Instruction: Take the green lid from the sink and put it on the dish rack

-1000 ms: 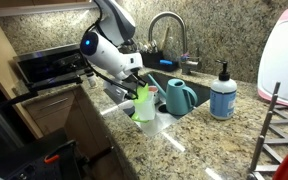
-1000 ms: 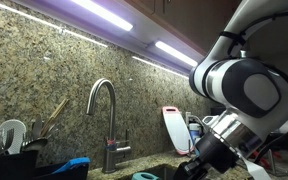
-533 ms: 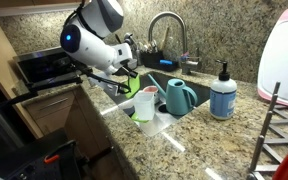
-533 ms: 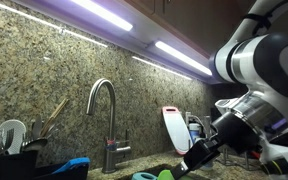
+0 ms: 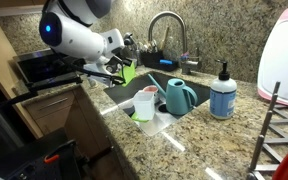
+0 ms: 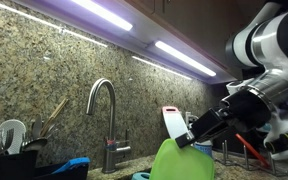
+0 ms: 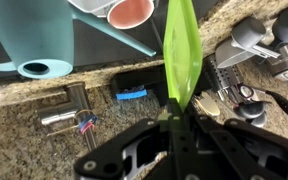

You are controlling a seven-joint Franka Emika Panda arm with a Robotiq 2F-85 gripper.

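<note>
Translucent green lid (image 6: pixel 181 163) (foreground) in the hand (image 6: pixel 187 141)

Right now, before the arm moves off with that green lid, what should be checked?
1. Grip on the green lid: ok, the gripper pinches its edge.
2. Lid out of the sink: ok, it hangs above the basin.
3. White cup and teal jug: ok, both stand apart from the lid.
4. Faucet: ok, off to the side of the lid.
5. Drop-off spot free: cannot tell, no view shows it clearly.
</note>
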